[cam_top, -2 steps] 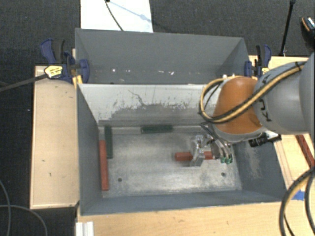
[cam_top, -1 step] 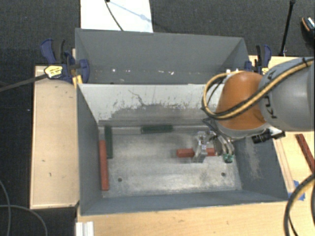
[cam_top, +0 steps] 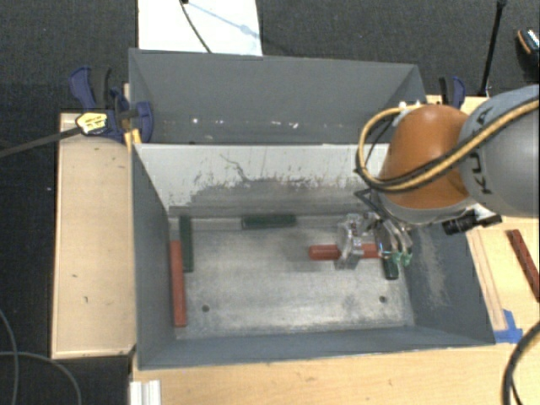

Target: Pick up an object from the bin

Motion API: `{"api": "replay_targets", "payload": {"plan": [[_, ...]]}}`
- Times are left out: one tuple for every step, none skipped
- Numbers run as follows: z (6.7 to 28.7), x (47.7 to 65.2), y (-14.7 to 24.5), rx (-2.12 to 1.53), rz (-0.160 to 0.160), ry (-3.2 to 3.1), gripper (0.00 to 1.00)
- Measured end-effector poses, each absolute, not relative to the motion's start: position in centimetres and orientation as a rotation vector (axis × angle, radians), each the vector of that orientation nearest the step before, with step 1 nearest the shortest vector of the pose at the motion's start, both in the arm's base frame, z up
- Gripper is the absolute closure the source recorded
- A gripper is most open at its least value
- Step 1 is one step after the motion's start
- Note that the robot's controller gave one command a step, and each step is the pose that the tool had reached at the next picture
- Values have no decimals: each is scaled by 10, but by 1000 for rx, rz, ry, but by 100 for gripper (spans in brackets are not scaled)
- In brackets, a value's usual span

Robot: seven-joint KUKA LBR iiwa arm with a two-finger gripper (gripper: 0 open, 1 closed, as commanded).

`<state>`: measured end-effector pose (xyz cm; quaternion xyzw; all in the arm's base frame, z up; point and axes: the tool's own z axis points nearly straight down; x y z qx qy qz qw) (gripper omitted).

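Gripper (cam_top: 356, 251) is down low in the bin (cam_top: 278, 306), at the end of a short red bar (cam_top: 323, 252). Can't tell if it's open or clamped. Looks like nothing's lifted yet.

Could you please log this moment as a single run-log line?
hand: low, at right end of middle red bar | rest: back green bar; left red bar; left green bar
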<state>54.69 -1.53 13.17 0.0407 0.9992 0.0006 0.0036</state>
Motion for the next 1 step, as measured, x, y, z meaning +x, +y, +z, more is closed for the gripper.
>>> {"api": "replay_targets", "payload": {"plan": [[155,548,-15,126,2,3133,100]]}}
